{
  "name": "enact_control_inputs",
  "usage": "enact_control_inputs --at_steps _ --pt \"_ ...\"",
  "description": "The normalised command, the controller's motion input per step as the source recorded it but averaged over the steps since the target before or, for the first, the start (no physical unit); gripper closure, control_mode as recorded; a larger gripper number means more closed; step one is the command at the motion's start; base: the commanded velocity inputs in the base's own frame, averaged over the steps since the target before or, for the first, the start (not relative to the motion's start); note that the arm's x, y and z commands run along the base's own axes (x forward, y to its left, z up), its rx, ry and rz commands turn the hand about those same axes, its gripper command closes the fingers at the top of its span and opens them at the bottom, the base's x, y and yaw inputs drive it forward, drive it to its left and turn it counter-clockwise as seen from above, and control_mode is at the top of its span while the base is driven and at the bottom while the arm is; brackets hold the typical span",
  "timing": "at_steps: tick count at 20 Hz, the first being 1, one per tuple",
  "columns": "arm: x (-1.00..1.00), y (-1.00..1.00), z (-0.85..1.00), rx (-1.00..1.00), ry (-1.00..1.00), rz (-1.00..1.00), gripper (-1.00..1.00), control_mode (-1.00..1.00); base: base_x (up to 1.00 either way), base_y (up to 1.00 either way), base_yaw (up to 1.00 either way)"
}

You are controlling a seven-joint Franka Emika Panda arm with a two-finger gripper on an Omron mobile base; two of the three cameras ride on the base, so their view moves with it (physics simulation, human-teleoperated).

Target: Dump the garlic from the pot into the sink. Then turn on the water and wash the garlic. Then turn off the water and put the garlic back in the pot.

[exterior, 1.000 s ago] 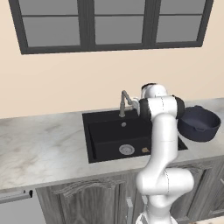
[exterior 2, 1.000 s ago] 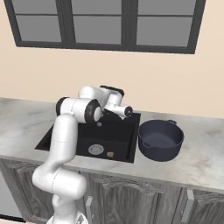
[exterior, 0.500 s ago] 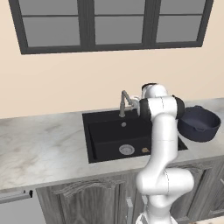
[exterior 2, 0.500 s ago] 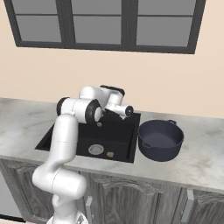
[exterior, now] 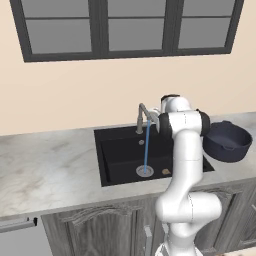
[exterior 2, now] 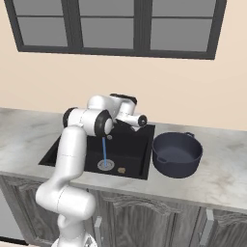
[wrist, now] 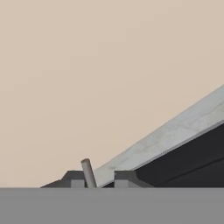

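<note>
Left base view: we find the garlic (exterior: 165,171) on the sink (exterior: 120,155) floor just right of the drain (exterior: 145,171), water running, pot (exterior: 227,141) emptied at right, gripper (wrist: 96,180) fingers straddling the faucet lever (wrist: 88,173), grip undeterminable; shut-off and return remain.

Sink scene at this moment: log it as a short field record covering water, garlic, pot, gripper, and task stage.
water: running, a blue stream falls from the faucet onto the drain
garlic: lies on the sink floor, right of the drain, beside the stream and not under it
pot: upright on the counter right of the sink
gripper: at the faucet handle, handle between the fingertips; contact unclear
stage: washing begun; garlic not yet returned
</note>
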Motion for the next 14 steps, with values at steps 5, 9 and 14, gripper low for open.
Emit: enact_control_inputs --at_steps 5,9,14 --pt "0.00 -0.07 -0.40 0.06 0.00 -0.02 1.00 -1.00 0.00 0.00 0.00" --pt "0.00 -0.01 -0.01 0.01 0.00 0.00 1.00 -1.00 0.00 0.00 0.00" --pt "0.00 0.00 0.00 0.00 0.00 0.00 1.00 -1.00 0.00 0.00 0.00"
